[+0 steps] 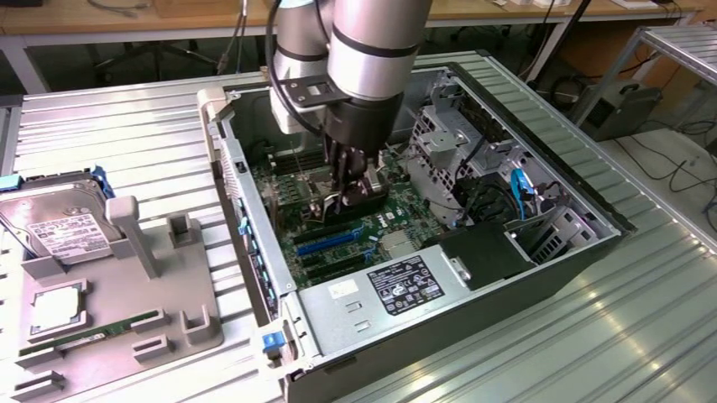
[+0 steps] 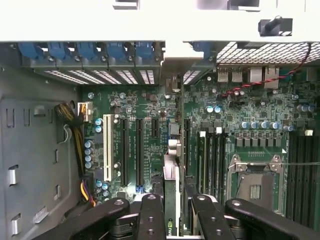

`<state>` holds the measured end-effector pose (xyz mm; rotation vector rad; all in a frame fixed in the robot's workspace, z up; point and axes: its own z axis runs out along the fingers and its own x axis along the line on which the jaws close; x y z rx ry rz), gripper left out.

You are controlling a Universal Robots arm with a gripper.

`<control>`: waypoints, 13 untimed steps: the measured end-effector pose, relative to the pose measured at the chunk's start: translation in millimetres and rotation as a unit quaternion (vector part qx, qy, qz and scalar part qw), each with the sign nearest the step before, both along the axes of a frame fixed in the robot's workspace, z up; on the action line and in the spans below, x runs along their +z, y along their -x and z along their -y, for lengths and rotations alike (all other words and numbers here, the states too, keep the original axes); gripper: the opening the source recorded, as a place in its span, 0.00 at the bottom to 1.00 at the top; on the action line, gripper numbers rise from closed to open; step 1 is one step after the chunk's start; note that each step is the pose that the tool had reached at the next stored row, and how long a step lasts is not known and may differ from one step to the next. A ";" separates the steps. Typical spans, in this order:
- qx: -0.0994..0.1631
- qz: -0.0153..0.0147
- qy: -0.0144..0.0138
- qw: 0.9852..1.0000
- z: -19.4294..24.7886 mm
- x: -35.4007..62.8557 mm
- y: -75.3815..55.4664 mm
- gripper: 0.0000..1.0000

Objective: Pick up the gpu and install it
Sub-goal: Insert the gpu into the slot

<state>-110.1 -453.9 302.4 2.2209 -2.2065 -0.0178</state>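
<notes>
My gripper is reaching down into the open computer case, over the motherboard. It is shut on the gpu, a thin dark card held on edge. In the wrist view the gpu runs edge-on between my two black fingers, with its silver end toward the case's rear slot openings. My gripper holds the card just beside the long black expansion slots, between them and the memory slots. I cannot tell whether the card touches a slot.
A power supply and a drive cage flank the motherboard inside the case. The empty processor socket lies close by. On the exterior view's left, a grey holder carries a hard drive and a green memory stick.
</notes>
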 end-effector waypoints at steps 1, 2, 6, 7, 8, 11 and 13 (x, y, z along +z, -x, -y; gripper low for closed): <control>0.000 0.000 0.000 1.000 0.5 -1.6 0.0 0.26; 0.000 0.000 0.000 1.000 1.1 -3.1 0.0 0.26; 0.000 0.000 0.000 1.000 4.6 -10.5 0.4 0.26; 0.000 0.000 0.000 1.000 5.2 -12.4 0.6 0.26; 0.000 0.000 0.000 1.000 5.7 -14.3 0.9 0.26; 0.000 0.000 0.000 1.000 5.9 -18.9 1.2 0.26; 0.000 0.000 0.000 1.000 5.8 -19.7 1.2 0.26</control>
